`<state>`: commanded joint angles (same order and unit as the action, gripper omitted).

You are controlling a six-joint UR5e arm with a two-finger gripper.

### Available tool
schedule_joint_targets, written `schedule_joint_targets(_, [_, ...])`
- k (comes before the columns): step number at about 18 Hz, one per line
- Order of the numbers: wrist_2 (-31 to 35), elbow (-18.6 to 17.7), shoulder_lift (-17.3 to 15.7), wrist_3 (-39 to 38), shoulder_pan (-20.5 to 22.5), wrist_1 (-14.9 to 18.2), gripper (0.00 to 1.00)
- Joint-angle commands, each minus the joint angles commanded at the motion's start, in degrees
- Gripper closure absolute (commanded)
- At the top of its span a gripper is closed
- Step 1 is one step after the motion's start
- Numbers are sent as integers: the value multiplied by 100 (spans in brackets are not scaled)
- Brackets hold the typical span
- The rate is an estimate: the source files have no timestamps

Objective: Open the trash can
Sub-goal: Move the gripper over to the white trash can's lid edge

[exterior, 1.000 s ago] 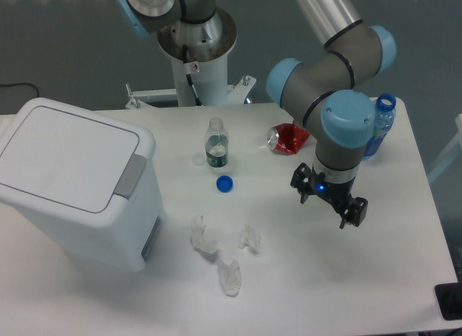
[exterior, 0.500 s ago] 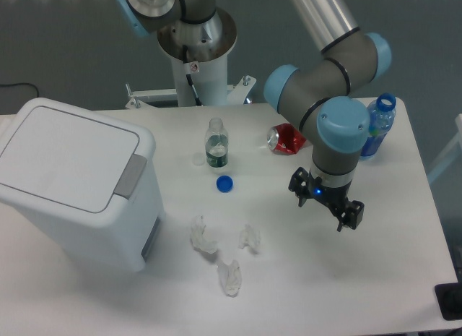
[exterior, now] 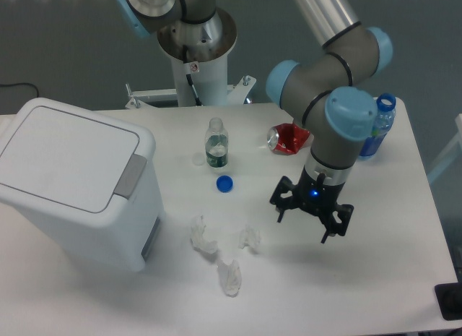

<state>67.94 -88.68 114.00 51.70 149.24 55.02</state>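
The trash can (exterior: 72,181) is a large white boxy bin at the left of the table, its flat lid closed and its grey push-button tab (exterior: 131,175) on the right edge of the lid. My gripper (exterior: 310,213) hangs open and empty above the table, far to the right of the bin, fingers pointing down and spread wide.
A small clear bottle (exterior: 216,144) stands mid-table with a blue cap (exterior: 224,183) in front of it. A crushed red can (exterior: 289,139) and a blue-capped bottle (exterior: 377,126) lie behind the gripper. Three crumpled tissues (exterior: 229,277) lie near the front.
The gripper has moved left and toward the front of the table, and its wrist has turned so the fingers spread more level.
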Motion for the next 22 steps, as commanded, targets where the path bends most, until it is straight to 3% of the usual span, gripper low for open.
schedule_joint_targets(3, [-44, -61, -193, -422, -158, 17, 10])
schedule_joint_targets(8, [-684, -97, -387, -1047, -229, 79, 62])
schedule_joint_targets(12, [-922, -97, -536, -1258, -465, 333, 87])
schedule_joint_targets(16, [-1151, -88, -887, -1680, -791, 378, 97])
schedule_joint_targets(20, [-1546, -88, -1178, -1926, -818, 448, 100])
schedule_joint_targets(22, [-1687, -88, -1301, -1953, -809, 641, 100])
